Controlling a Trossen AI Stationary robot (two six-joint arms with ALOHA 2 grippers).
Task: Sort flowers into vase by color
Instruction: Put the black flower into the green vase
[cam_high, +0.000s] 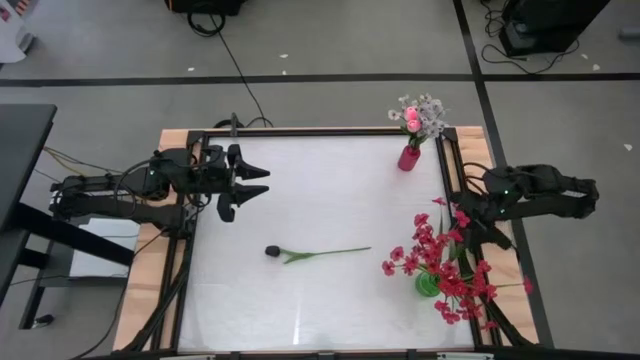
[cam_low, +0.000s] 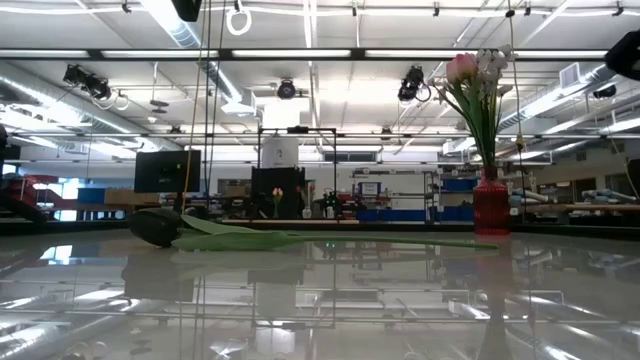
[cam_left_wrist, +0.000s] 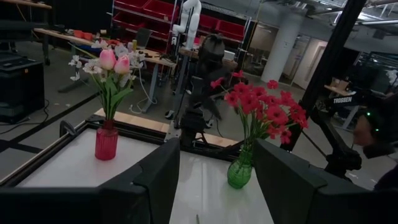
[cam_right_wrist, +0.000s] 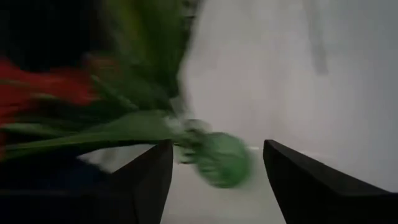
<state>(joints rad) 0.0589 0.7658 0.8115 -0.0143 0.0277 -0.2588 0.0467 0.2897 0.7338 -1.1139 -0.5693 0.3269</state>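
A dark-budded flower (cam_high: 315, 254) lies flat on the white table, its bud (cam_low: 155, 226) toward the left and its green stem toward the right. A red vase (cam_high: 409, 157) with pink and white flowers stands at the far right. A green vase (cam_high: 428, 283) with red flowers stands at the near right. My left gripper (cam_high: 252, 186) hovers open and level over the table's left side, far from the lying flower. My right gripper (cam_right_wrist: 217, 186) is open at the right edge, tipped down toward the green vase (cam_right_wrist: 221, 158), with nothing between its fingers.
The table has a dark frame rail (cam_high: 447, 170) around it and wooden strips outside. The red blossoms (cam_high: 445, 260) spread wide over the near right corner, just below my right arm (cam_high: 520, 192). The white surface between the lying flower and the vases is bare.
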